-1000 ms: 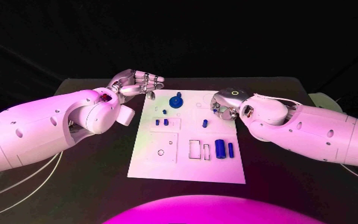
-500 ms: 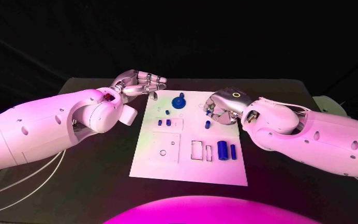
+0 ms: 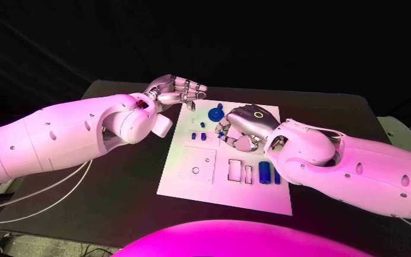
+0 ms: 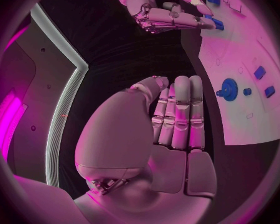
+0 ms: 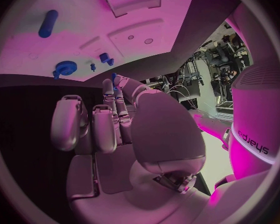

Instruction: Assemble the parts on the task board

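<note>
The task board (image 3: 224,168) lies flat in the middle of the black bench (image 3: 111,203), and the right hand (image 3: 240,130) is held well above its far half, hiding part of the board beneath it. In the right wrist view a small blue part (image 5: 114,76) shows at the tips of that hand's fingers (image 5: 108,87), pinched there as far as can be made out, though the contact itself is tiny and partly covered; the other fingers are curled toward the palm. The left hand (image 3: 176,92) hangs off the board's far left corner, its fingers (image 4: 180,112) pressed side by side and bent in, with nothing in them. A round blue knobbed part (image 3: 216,114) stands near the board's far edge, small blue pegs (image 3: 199,136) beside the right hand, and blue cylinders (image 3: 266,173) on the near right, only the thin one partly hidden by the right arm.
</note>
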`<state>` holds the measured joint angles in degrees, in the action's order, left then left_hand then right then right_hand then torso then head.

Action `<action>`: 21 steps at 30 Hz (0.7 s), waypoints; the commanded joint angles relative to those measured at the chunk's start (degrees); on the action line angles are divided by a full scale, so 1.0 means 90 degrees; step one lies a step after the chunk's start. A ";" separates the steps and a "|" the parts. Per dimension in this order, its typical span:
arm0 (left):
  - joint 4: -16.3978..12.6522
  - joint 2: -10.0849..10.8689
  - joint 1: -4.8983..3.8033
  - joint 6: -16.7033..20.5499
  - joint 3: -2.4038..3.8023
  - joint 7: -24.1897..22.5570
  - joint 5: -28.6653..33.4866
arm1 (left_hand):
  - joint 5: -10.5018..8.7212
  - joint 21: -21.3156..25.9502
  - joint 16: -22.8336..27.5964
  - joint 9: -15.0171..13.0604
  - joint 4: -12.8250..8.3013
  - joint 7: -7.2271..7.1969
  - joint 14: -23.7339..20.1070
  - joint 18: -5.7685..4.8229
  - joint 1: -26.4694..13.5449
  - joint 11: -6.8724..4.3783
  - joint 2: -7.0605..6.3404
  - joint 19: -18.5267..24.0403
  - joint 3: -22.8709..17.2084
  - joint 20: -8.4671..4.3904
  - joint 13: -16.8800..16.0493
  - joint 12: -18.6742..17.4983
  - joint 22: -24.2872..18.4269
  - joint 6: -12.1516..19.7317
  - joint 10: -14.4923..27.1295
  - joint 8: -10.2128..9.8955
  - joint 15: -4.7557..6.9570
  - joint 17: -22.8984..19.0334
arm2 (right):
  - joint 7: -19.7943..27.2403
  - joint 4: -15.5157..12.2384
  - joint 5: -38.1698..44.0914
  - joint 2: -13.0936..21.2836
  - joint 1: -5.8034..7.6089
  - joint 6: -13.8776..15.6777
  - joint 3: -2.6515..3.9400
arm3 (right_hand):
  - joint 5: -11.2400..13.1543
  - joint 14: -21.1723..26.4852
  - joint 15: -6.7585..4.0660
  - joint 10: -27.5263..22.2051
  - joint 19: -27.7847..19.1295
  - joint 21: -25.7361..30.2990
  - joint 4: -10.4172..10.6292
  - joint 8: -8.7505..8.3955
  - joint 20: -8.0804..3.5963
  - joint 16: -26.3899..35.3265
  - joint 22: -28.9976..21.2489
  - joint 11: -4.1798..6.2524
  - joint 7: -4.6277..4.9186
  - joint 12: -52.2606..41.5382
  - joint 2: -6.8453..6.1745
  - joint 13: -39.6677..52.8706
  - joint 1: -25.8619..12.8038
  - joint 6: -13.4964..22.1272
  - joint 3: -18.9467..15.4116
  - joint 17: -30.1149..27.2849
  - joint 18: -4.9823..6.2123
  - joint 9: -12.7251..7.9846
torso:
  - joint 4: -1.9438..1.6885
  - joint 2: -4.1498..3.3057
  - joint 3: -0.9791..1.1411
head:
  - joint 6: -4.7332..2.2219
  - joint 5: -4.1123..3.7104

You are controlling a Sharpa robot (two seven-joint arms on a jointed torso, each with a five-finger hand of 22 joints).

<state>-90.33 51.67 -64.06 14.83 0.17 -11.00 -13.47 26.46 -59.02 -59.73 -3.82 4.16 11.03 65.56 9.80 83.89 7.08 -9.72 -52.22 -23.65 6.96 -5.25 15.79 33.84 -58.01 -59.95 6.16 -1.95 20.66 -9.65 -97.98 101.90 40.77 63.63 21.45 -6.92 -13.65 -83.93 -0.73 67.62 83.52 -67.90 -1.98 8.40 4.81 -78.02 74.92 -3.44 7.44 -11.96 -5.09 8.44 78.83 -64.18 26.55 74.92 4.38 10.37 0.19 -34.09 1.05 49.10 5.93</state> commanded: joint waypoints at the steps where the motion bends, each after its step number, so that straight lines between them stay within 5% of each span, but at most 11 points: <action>1: -0.0009 -0.0051 -0.0002 -0.0099 0.0003 -0.0061 0.0024 | -0.0018 0.0037 0.0020 0.0006 -0.0036 0.0007 -0.0043 0.0092 0.0008 -0.0012 0.0040 0.0051 -0.0001 0.0003 -0.0008 0.0038 -0.0010 0.0036 0.0036 -0.0024 -0.0003 -0.0006 | 0.0136 0.0178 -0.0107 -0.0180 -0.0135 -0.0093 -0.0017 | -0.0041 -0.0380 -0.0038 0.0030 0.0047 -0.0036 -0.0003 0.0041 -0.0012 -0.0029 0.1144 -0.0004 -0.0004 0.0023 -0.0024 0.0005 -0.0035 -0.0038 0.0047 0.0037 -0.0080 0.0005 | 0.0006 -0.0007 0.0004 | 0.0034 0.0131; 9: -0.0032 -0.0099 -0.0003 -0.0097 0.0003 -0.0058 0.0100 | -0.0019 0.0040 0.0026 0.0005 -0.0036 0.0009 -0.0044 0.0092 0.0005 -0.0011 0.0041 0.0052 0.0002 0.0004 -0.0009 0.0044 -0.0012 0.0037 0.0040 -0.0023 -0.0005 -0.0010 | 0.0184 0.0559 -0.0134 -0.0604 -0.0403 -0.0239 -0.0049 | -0.0050 -0.0380 -0.0037 0.0030 0.0041 -0.0016 -0.0004 0.0036 -0.0012 -0.0030 0.1139 -0.0006 0.0001 0.0034 -0.0023 0.0004 -0.0039 -0.0034 0.0050 0.0036 -0.0076 0.0006 | 0.0010 -0.0013 0.0009 | 0.0100 0.0266; 21: -0.0043 -0.0099 -0.0005 -0.0092 0.0004 -0.0063 0.0116 | -0.0019 0.0040 0.0026 0.0005 -0.0036 0.0009 -0.0044 0.0092 0.0005 -0.0011 0.0041 0.0052 0.0002 0.0004 -0.0009 0.0044 -0.0012 0.0037 0.0040 -0.0023 -0.0005 -0.0010 | 0.0177 0.0765 -0.0134 -0.0786 -0.0528 -0.0431 -0.0078 | -0.0061 -0.0380 -0.0035 0.0028 0.0039 -0.0014 -0.0003 0.0029 -0.0011 -0.0033 0.1138 -0.0011 0.0006 0.0048 -0.0021 0.0001 -0.0048 -0.0028 0.0051 0.0035 -0.0076 0.0006 | 0.0022 -0.0009 0.0013 | 0.0100 0.0391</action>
<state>-90.54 50.89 -64.07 14.80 0.16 -11.02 -12.95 26.46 -59.02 -59.73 -3.82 4.17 11.03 65.56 9.79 83.89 7.08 -9.72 -52.22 -23.65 6.96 -5.24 15.79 33.79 -58.01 -59.95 6.16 -1.95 20.67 -8.53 -91.20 100.51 33.85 59.03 19.22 -7.60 -13.94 -83.93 -0.73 67.63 83.52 -67.90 -2.15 8.56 4.81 -78.02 74.90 -3.46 7.49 -11.73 -5.11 8.43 78.81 -64.10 26.72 74.91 4.38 10.38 0.33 -34.19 1.15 50.00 9.22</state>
